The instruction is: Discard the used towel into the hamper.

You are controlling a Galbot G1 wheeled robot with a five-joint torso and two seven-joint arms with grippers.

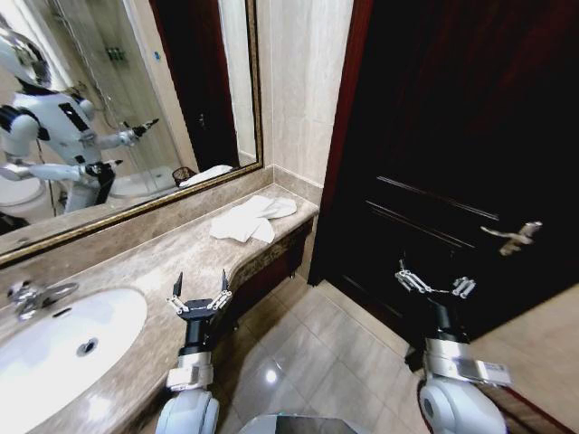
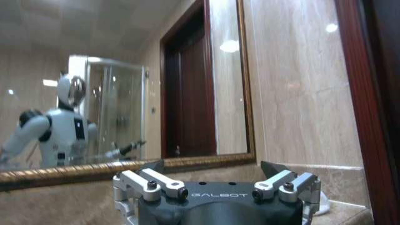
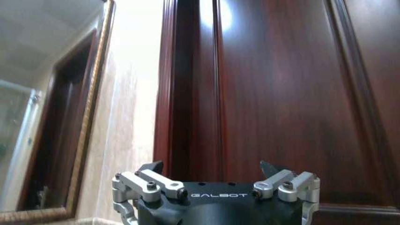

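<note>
The used towel (image 1: 251, 218) is white and lies crumpled on the marble counter (image 1: 136, 262), at its far right end near the wall. My left gripper (image 1: 199, 294) hovers open over the counter's front edge, short of the towel, with nothing between its fingers. In the left wrist view the left gripper (image 2: 216, 169) points at the mirror and wall. My right gripper (image 1: 437, 284) hangs open and empty over the floor in front of the dark door; the right wrist view has the right gripper (image 3: 212, 168) facing that door. The hamper is out of direct view.
A sink (image 1: 54, 348) with a faucet (image 1: 32, 297) sits at the counter's left. A gold-framed mirror (image 1: 118, 99) reflects the robot and a small dark woven shape (image 1: 184, 174). The dark wooden door (image 1: 452, 136) has a lever handle (image 1: 513, 237). The tiled floor (image 1: 317, 353) lies between counter and door.
</note>
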